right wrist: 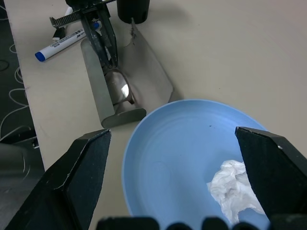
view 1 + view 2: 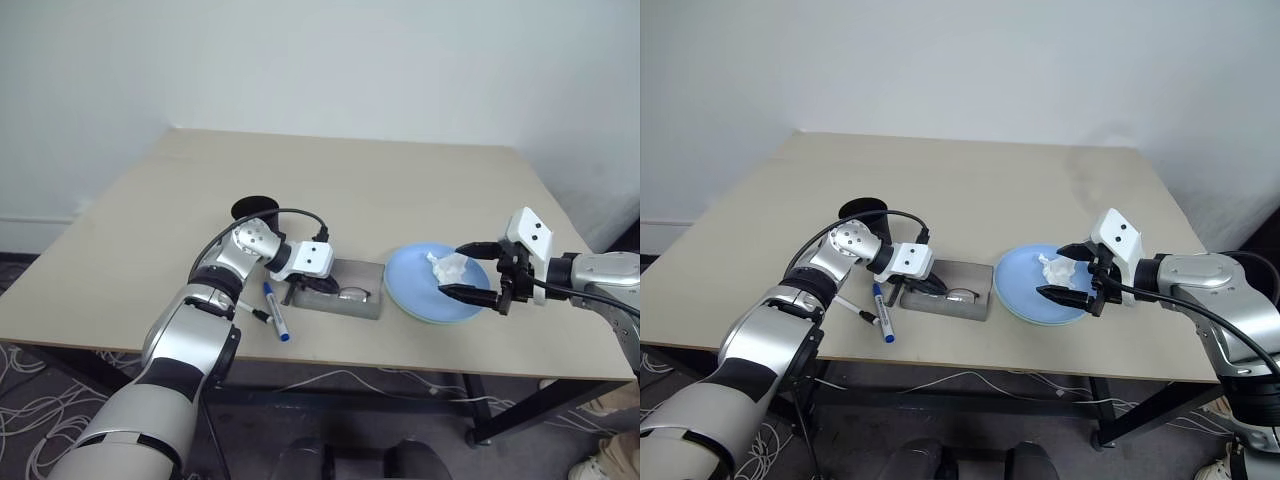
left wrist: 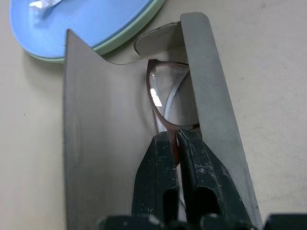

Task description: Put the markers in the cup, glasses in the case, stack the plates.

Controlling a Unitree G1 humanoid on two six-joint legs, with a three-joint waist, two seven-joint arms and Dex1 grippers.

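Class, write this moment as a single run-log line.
left gripper: in open grey felt case, on thin wire-framed glasses | right gripper: open over light blue plate | markers: outside cup

The left arm bends inward across the front, its black two-fingered end effector (image 3: 178, 143) pointing downward with fingers nearly together; the right arm reaches in from the side, its end effector (image 2: 470, 270) spread wide, aimed slightly downward.

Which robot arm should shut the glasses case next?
Probably the left: its gripper is already inside the open case with the glasses. The right gripper hovers, fingers wide, over the blue plate.
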